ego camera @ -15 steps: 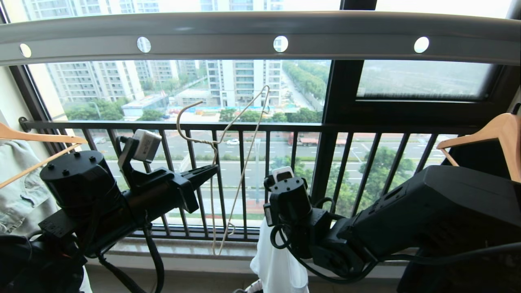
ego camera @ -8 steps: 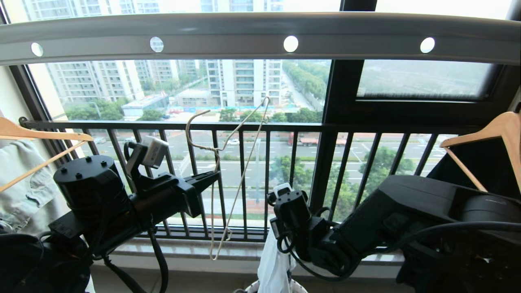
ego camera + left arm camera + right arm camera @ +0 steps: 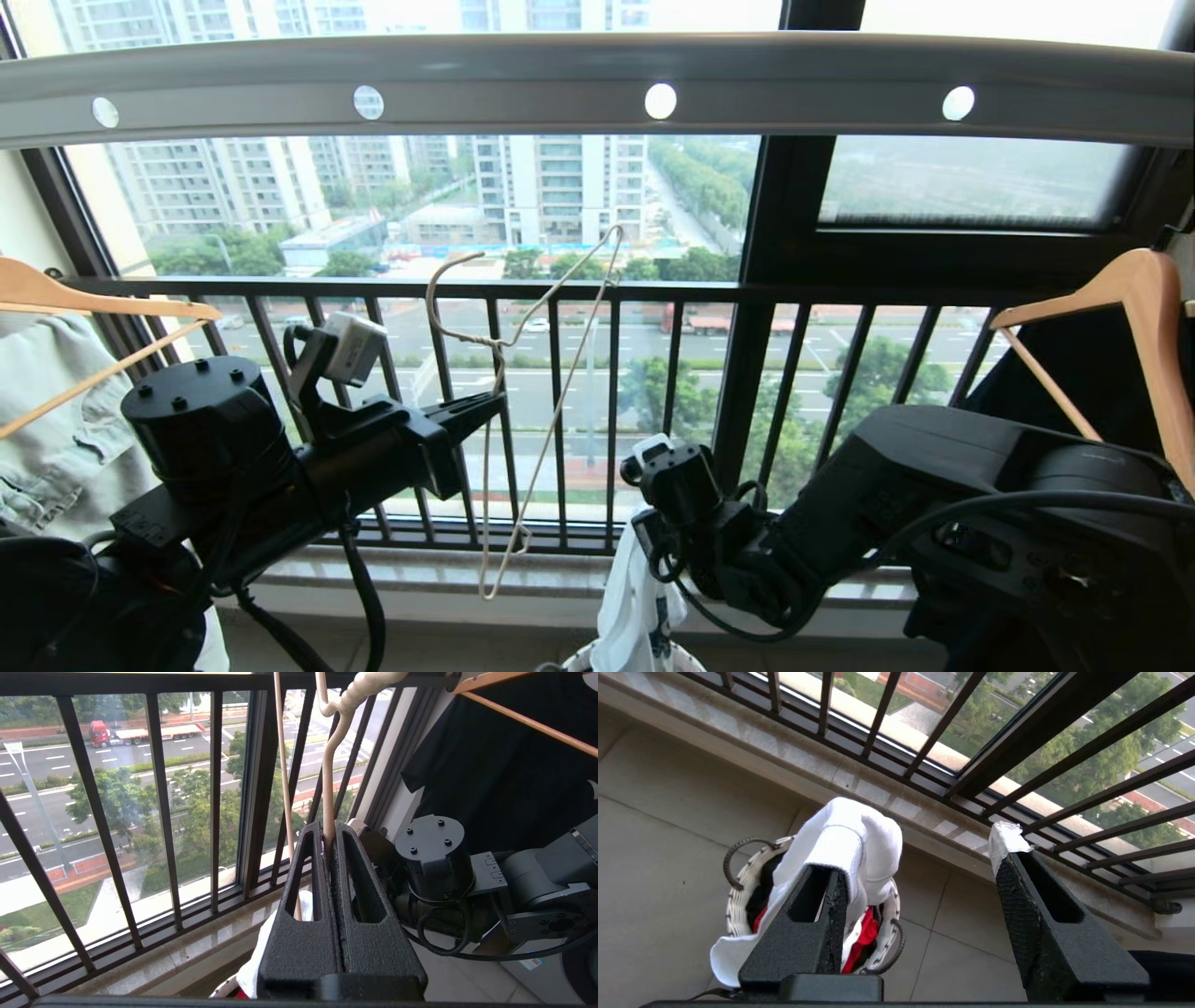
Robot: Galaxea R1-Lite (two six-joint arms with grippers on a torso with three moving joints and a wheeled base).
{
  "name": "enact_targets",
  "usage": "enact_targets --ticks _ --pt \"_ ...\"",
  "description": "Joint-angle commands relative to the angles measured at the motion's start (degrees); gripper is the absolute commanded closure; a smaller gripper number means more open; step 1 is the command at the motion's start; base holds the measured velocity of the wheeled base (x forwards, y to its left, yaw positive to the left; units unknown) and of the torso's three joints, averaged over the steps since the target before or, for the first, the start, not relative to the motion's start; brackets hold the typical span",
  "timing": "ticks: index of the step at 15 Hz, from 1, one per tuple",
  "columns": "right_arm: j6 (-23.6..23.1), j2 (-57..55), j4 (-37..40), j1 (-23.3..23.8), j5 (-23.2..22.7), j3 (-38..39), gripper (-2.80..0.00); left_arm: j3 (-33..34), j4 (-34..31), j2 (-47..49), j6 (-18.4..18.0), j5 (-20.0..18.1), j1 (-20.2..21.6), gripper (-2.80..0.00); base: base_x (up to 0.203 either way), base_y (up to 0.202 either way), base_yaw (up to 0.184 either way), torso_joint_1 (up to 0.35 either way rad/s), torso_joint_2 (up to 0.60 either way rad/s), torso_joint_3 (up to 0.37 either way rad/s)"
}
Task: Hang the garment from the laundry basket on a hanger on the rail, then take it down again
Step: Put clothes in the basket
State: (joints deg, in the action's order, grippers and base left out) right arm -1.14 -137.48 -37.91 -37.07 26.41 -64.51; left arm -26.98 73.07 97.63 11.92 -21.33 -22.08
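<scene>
Left gripper (image 3: pixel 329 835): jaws pressed together on the hanger (image 3: pixel 523 373) wire, held up before the window railing, below the rail (image 3: pixel 597 89). Right gripper (image 3: pixel 920 858): jaws spread, low over the laundry basket (image 3: pixel 738 891). The garment (image 3: pixel 850 844) is draped on one right jaw, above the basket.

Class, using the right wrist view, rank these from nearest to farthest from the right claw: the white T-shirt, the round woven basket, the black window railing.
1. White T-shirt: draped on one finger of the open right claw.
2. Round woven white basket: on the floor directly below the shirt.
3. Black barred window railing: beyond the stone sill, past the claw's tips.
</scene>
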Motion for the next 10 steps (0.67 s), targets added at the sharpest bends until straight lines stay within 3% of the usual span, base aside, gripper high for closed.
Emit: enact_targets --ticks 1,4,7,10 --pt "2.7 1.9 6.0 0.1 -2.0 -1.9 -2.8 0.0 0.4 -0.2 0.0 -0.1 -0.1 0.0 0.0 0.0 0.0 0.0 0.0 0.0" --pt "9.6 3.6 21.5 1.0 -6.6 -7.4 -2.8 0.0 0.4 -0.5 0.1 -0.1 -0.1 0.0 0.0 0.0 0.0 0.0 0.0 0.0" --pt "13.8 4.0 40.1 3.2 -7.8 -17.7 -2.8 -0.1 0.4 -0.6 -0.8 0.0 0.0 0.0 0.0 0.0 0.0 0.0 0.0 0.0" --pt "15.4 0.3 49.0 4.1 -7.8 -25.8 -2.8 0.0 0.4 -1.0 -0.8 -0.1 0.0 0.0 0.0 0.0 0.0 0.0 0.0 0.0"
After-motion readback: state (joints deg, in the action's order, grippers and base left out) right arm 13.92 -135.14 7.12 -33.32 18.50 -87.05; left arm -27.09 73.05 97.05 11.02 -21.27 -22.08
